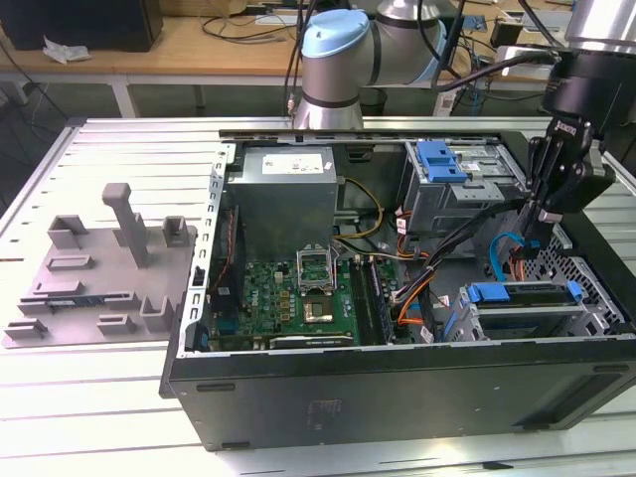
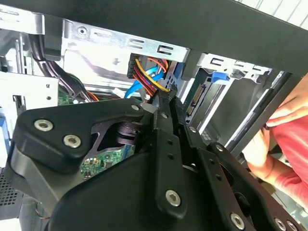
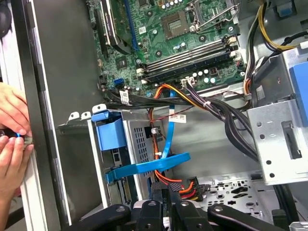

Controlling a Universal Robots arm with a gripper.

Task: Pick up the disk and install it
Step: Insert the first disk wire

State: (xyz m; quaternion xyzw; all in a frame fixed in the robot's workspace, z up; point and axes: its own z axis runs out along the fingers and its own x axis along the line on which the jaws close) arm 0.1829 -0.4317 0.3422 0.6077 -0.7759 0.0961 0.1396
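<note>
Jaws of the gripper (image 1: 534, 227) are recorded as drawn together, with only a thin slit left between them in the second wrist view. Whether anything is pinched in that slit cannot be told. The tips are placed just beside a black connector (image 2: 134, 65) carrying red, orange and yellow wires, low inside the open computer case (image 1: 397, 397), at the exterior view's right. The gripper is carried by the arm (image 1: 338, 50), which reaches in from behind the case.

The disk (image 1: 532, 295) is found standing on edge in the lower drive cage (image 1: 527, 326), at the case corner nearest the camera on the exterior view's right. Its blue carrier frame is seen at both ends. The disk is apart from the gripper, below it and near it. A curved blue cable (image 1: 500, 253) is noted between the gripper and that cage.

A second drive cage (image 1: 467, 189), topped by a blue latch plate (image 1: 442, 159), is set farther back. The motherboard (image 1: 308, 293) and the power supply (image 1: 288, 184) are seen in the case's left half in the exterior view.

2 hands (image 3: 12, 139) of a person are recorded at the case's outer edge in the first wrist view. A small blue item is held between the fingers, too small to identify.

The case is carried by a slatted metal table (image 1: 109, 149), with a grey fixture plate (image 1: 99, 268) beside it at the exterior view's left.
</note>
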